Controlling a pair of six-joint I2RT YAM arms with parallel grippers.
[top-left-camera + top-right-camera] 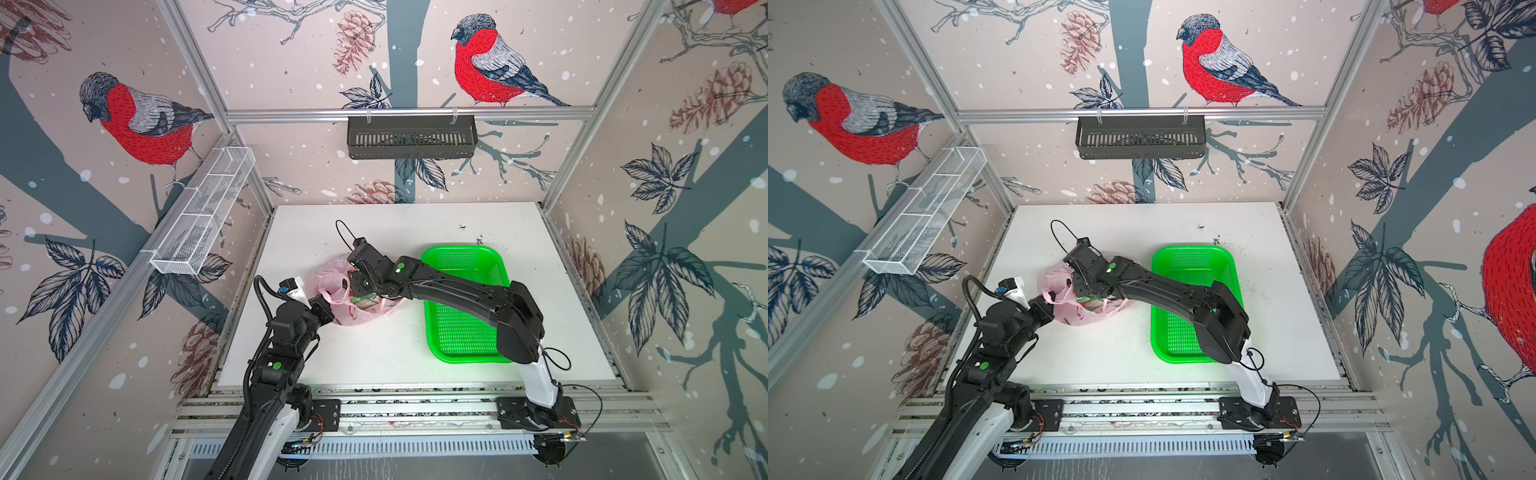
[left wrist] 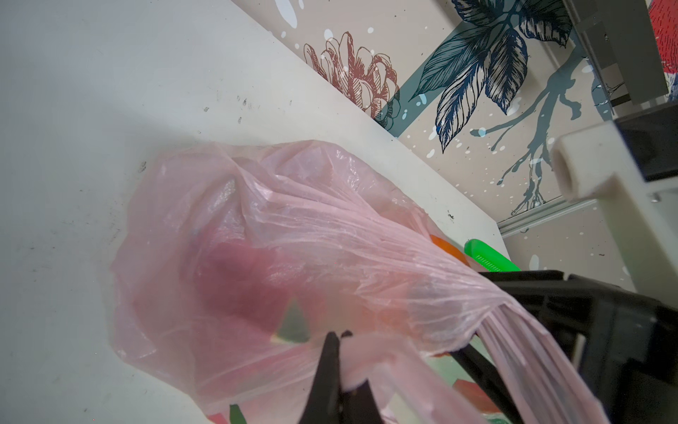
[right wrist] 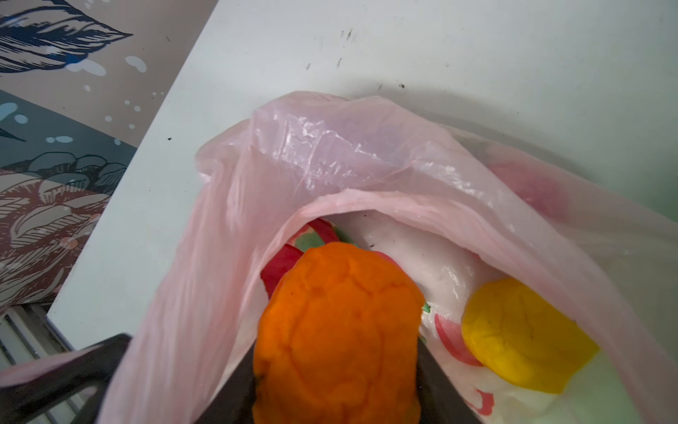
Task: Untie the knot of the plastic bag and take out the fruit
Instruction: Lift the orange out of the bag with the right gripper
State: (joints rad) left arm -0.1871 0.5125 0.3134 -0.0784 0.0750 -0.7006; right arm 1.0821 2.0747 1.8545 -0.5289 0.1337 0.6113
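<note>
The plastic bag (image 1: 351,305) (image 1: 1065,309) lies on the white table (image 1: 374,357), left of the middle and just beside a bright green tray (image 1: 457,249), a rounded rectangle of rigid plastic with a perforated floor and walls. The bag is thin, pale pink, translucent film, crumpled into soft folds that shine where they catch the light, with red and green printed shapes showing on its inside. The left gripper (image 1: 328,300) (image 2: 339,334) meets the bag's near-left side; in the left wrist view its black fingers (image 2: 326,367) are pressed together on a bunched strip of the pink film, which is drawn taut into long, straight pleats. The right gripper (image 1: 359,286) (image 3: 335,367) reaches across from the tray side into the bag's gaping mouth. Its dark fingers (image 3: 440,389) stand about half apart, one on each side of an orange (image 3: 337,330), a lumpy, matte, roundish fruit that fills the gap between them and is clasped there. Beside the orange, inside the bag, rests a smaller yellow fruit (image 3: 521,337), round and slightly dimpled. Through the film in the left wrist view, a magenta fruit (image 2: 242,279) shows only as a blurred dark-pink mass.
</note>
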